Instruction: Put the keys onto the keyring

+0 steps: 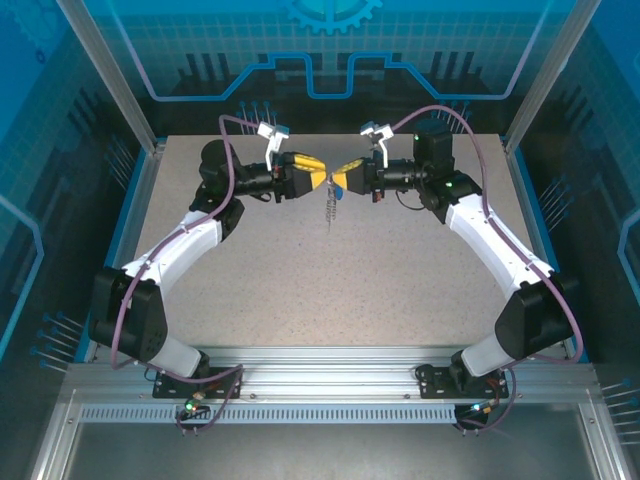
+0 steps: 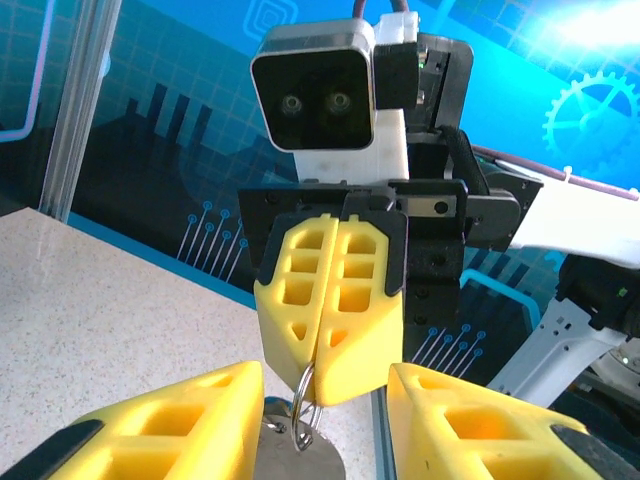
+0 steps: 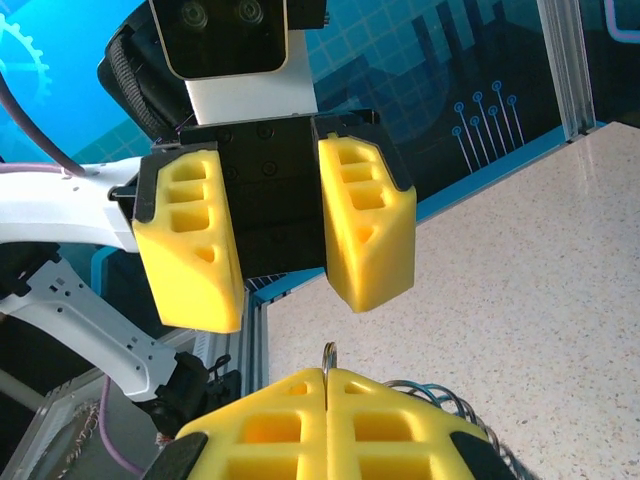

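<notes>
Two claws are facing tip to tip above the worktop (image 1: 330, 300). The right claw (image 2: 318, 385) is pinching closed on the keyring (image 2: 305, 405), holding it by its one silver ring (image 3: 328, 355). The left claw (image 3: 285, 305) is partly open and closing, its two fingers (image 2: 190, 420) flanking that ring and gripping nothing. One short chain (image 1: 331, 212) is hanging from the ring between the claws, and one flat silver piece (image 2: 300, 462) is dangling there, too blurred to identify.

Pale speckled table (image 1: 300, 290), possibly stone-patterned.
</notes>
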`<state>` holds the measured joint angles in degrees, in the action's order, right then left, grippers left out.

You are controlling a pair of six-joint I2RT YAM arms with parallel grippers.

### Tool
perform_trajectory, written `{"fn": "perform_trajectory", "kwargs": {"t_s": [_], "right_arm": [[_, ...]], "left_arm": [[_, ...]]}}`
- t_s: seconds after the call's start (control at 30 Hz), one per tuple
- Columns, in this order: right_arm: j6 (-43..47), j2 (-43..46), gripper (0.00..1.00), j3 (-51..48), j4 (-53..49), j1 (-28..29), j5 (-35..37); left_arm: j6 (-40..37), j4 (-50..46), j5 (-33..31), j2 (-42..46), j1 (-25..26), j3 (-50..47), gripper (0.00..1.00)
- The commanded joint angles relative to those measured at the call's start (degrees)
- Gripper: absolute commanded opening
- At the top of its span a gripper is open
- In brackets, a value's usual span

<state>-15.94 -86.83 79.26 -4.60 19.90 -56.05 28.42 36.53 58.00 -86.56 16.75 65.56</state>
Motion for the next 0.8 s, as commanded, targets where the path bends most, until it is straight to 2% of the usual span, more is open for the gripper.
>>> {"fn": "perform_trajectory", "kwargs": {"t_s": [0.0, 0.5, 0.77], "right_arm": [[1.01, 0.08, 0.00, 1.94, -0.41, -0.57, -2.04], [0.74, -0.62, 0.00, 1.90, 0.05, -0.05, -1.96], [0.58, -0.54, 0.00, 1.61, 0.63, 0.06, -1.78]], "left_arm": [[-3.35, -3.03, 2.32, -0.39, -0.09, 2.46, 0.38], [-3.72, -3.40, 3.61, -1.92, 1.04, 3.31, 0.35], [-3.68, -3.51, 3.94, -2.73, 1.77, 3.95, 0.30]]}}
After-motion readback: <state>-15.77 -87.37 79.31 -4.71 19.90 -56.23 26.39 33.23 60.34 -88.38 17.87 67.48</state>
